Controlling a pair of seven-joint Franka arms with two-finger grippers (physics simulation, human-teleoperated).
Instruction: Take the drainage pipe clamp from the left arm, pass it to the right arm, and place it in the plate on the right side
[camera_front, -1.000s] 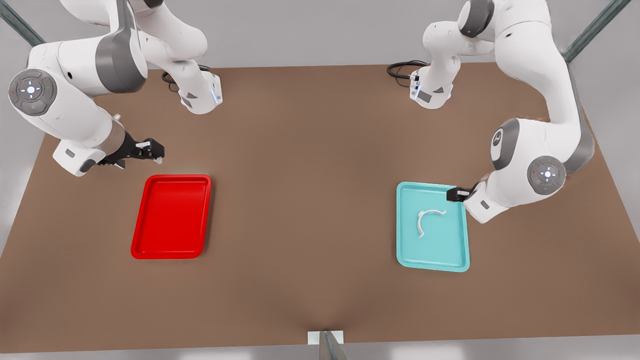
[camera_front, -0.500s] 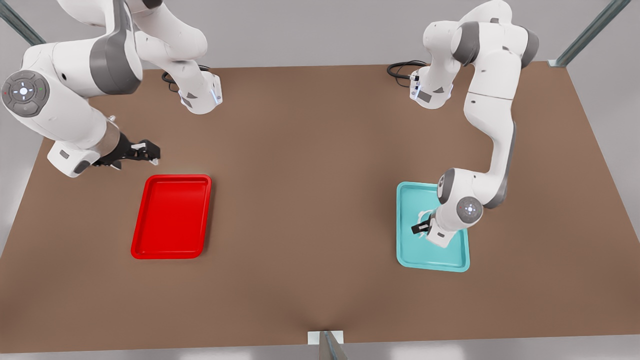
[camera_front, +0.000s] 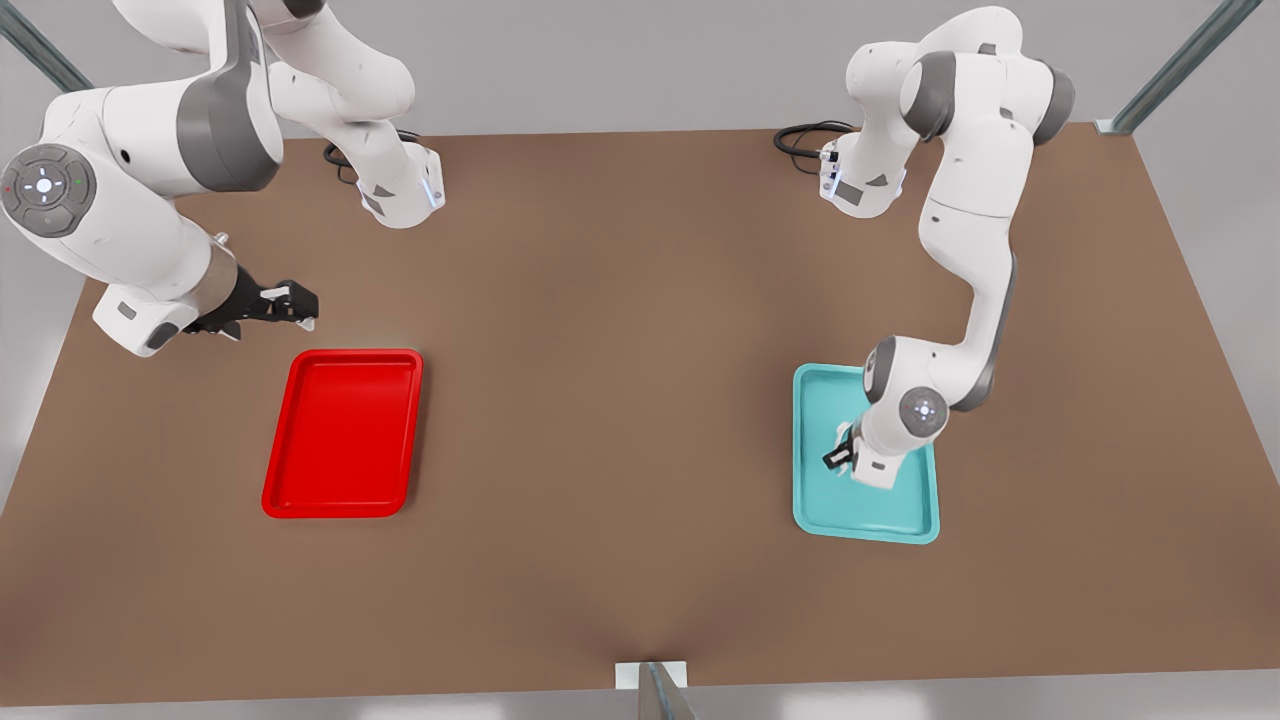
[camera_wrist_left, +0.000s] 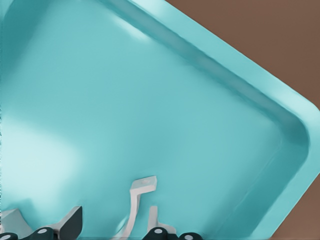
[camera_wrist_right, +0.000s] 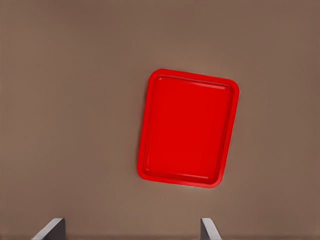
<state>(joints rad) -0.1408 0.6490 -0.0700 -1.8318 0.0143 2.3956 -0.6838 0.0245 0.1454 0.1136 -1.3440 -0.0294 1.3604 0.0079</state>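
Left wrist view: left pincer (camera_wrist_left: 112, 231) down in the teal tray (camera_wrist_left: 280, 115), fingers (camera_wrist_left: 70, 225) spread either side of the clamp (camera_wrist_left: 136, 200), not yet closed on it. Risk: thin clamp slips or tips if the fingers close off-centre. Right pincer (camera_front: 285, 303) open, waiting far of the plate (camera_front: 345, 432), front view's left.

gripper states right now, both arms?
Left gripper: down in the teal tray, open, fingers on either side of the pipe clamp, not yet shut.
Right gripper: open, empty, waiting above the table near the red tray.
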